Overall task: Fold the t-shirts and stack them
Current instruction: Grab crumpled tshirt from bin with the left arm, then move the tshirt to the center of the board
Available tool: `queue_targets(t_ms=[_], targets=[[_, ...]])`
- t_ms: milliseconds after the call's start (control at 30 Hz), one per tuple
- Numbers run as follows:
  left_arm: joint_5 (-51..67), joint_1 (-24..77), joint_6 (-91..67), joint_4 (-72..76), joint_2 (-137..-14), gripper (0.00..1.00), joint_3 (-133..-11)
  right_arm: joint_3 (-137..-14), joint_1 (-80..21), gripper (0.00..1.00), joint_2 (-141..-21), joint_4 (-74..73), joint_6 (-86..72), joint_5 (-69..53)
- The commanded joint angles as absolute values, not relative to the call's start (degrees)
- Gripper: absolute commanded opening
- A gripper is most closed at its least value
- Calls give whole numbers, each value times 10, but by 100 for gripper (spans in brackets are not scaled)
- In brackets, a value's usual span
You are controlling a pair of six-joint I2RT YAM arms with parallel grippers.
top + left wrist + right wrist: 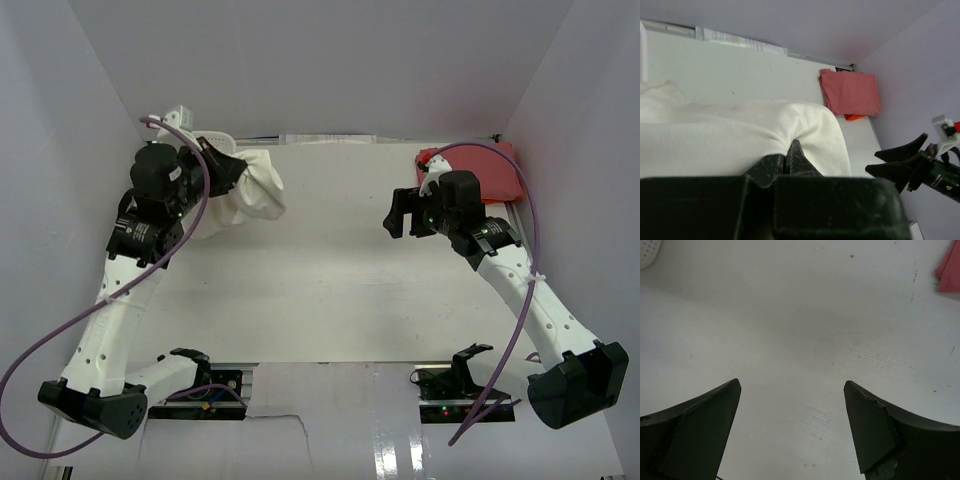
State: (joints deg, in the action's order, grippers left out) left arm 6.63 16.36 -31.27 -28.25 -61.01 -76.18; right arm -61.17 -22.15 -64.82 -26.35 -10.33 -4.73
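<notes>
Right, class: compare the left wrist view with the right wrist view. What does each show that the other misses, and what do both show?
Only the left wrist view: the cream-white shirt pinched in the shut left hand. Only the right wrist view: the holes of the white mesh basket, showing in the top-left corner. Both: the table, the basket (just its rim in the left wrist view), the red shirt (just an edge in the right wrist view) and the open right hand.

Desk (320, 300), middle and near edge: bare, open passage.
Far left corner: 1 bunched cream-white shirt (255, 188), white mesh basket (183, 113) behind it, left arm (120, 300) reaching over both.
Far right corner: 1 folded red shirt (495, 170); right arm (520, 285) slants along the right edge toward it.
</notes>
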Motion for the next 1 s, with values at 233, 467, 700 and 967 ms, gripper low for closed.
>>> queue_targets(t_ms=[233, 467, 700, 967], targets=[[260, 166, -230, -252, -608, 0, -961, -616, -220, 90, -655, -237, -105, -50], [386, 166, -341, -19, -497, 0, -831, -616, -220, 90, -662, -237, -105, -53], [460, 166, -387, -20, -538, 0, -762, -614, -220, 90, -650, -236, -105, -43], [337, 167, -336, -182, -613, 98, -646, -613, -220, 90, -637, -239, -108, -34]])
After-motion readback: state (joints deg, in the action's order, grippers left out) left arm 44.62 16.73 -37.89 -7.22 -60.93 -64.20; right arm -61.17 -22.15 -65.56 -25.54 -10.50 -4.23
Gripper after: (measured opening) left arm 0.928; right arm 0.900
